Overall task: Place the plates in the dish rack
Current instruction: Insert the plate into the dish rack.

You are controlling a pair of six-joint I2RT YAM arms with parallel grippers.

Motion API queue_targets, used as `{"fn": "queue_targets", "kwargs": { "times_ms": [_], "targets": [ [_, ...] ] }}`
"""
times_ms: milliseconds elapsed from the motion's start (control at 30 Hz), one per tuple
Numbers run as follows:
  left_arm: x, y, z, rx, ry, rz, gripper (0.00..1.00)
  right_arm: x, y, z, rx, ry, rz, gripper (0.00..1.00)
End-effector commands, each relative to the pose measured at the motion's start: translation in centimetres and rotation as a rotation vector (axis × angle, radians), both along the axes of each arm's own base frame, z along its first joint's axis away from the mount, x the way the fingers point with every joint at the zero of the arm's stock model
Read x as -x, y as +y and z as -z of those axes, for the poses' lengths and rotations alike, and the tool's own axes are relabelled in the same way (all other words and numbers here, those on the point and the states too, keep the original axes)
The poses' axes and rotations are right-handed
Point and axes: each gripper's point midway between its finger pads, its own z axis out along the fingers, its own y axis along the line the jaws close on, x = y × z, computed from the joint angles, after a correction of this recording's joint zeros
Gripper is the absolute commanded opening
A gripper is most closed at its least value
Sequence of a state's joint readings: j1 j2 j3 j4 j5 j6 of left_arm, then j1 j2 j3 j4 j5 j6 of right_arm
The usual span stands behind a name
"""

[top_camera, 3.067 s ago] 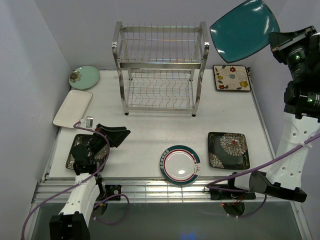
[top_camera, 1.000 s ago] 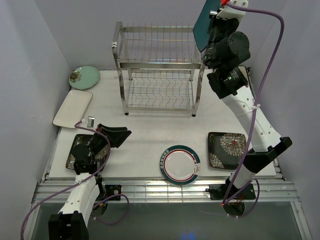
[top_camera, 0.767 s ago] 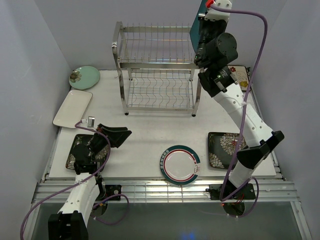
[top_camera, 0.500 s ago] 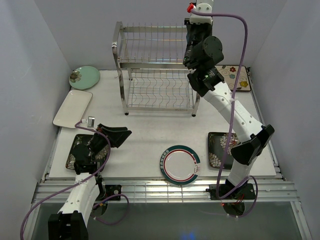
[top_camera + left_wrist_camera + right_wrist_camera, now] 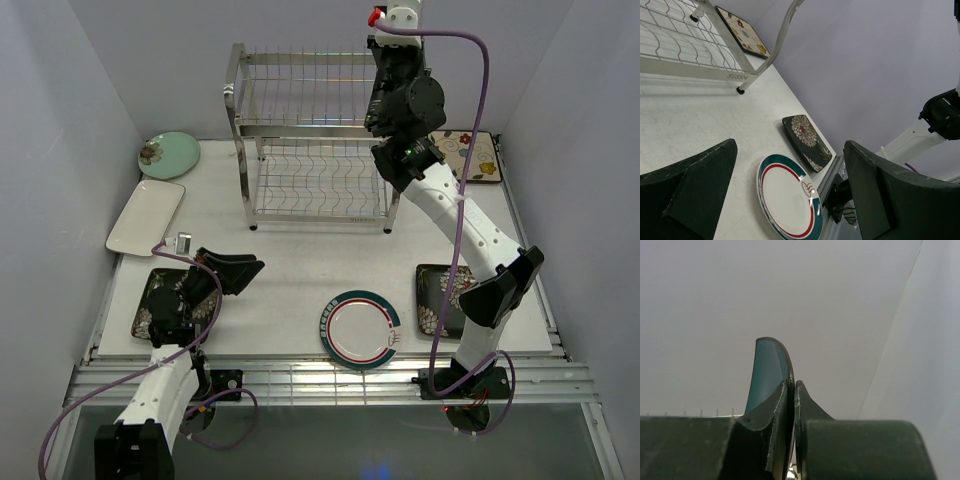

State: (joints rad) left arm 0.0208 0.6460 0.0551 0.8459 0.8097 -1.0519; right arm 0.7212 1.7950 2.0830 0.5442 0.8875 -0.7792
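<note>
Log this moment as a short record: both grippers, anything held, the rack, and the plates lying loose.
left gripper: open, empty, low at near left
right gripper: shut on teal plate, held edge-on by the dish rack's upper right end
dish rack: upright, far centre
loose plates: pale green round plate, white rectangular plate, teal-rimmed round plate, cream flowered square plate, left dark floral plate, right dark floral plate

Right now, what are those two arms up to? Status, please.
Right gripper shut on teal plate, on edge, at top right corner of dish rack. Left gripper open, empty. Nothing racked yet; nothing seen blocking.
</note>
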Motion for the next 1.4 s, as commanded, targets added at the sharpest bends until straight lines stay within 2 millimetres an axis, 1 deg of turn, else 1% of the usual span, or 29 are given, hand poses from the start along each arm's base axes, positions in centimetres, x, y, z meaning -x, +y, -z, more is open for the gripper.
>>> {"fn": "queue_targets", "kwargs": {
  "times_ms": [0,67,133,167,233,467,600,833,933,1167,1367],
  "targets": [
    [-0.1,0.0,0.6,-0.004,0.003,-0.012,0.98,4.0,-2.3,-6.4,-0.090,-0.236,-0.030,0.08],
    [0.0,0.0,0.6,-0.005,0.002,-0.012,0.98,3.6,-1.8,-5.8,-0.065,-0.222,-0.034,0.08],
    [0.0,0.0,0.6,-0.004,0.003,-0.008,0.98,3.6,-1.8,-5.5,-0.057,-0.227,-0.031,0.08],
    [0.0,0.1,0.6,-0.003,0.000,-0.013,0.98,3.3,-1.5,-4.9,-0.037,-0.215,-0.026,0.08],
    [0.0,0.1,0.5,-0.003,-0.003,-0.013,0.98,3.3,-1.5,-4.7,-0.030,-0.219,-0.015,0.08],
    [0.0,0.1,0.6,-0.003,0.000,-0.013,0.98,2.1,-0.5,-3.4,0.010,-0.200,-0.004,0.08],
    [0.0,0.0,0.5,-0.004,-0.002,-0.011,0.98,1.2,0.3,-2.4,0.034,-0.184,0.000,0.08],
    [0.1,0.0,0.4,-0.003,-0.005,-0.010,0.98,0.3,1.4,-0.7,0.075,-0.174,-0.013,0.08],
    [0.1,0.0,0.4,-0.002,-0.006,-0.009,0.98,0.1,1.7,-0.4,0.076,-0.174,-0.029,0.08],
    [0.1,0.0,0.3,-0.001,-0.006,-0.007,0.98,-0.9,1.6,0.1,0.068,-0.146,-0.063,0.08],
    [0.1,0.0,0.3,-0.003,-0.010,-0.011,0.98,-2.1,0.6,0.6,0.053,-0.114,-0.101,0.08]
  ]
}}
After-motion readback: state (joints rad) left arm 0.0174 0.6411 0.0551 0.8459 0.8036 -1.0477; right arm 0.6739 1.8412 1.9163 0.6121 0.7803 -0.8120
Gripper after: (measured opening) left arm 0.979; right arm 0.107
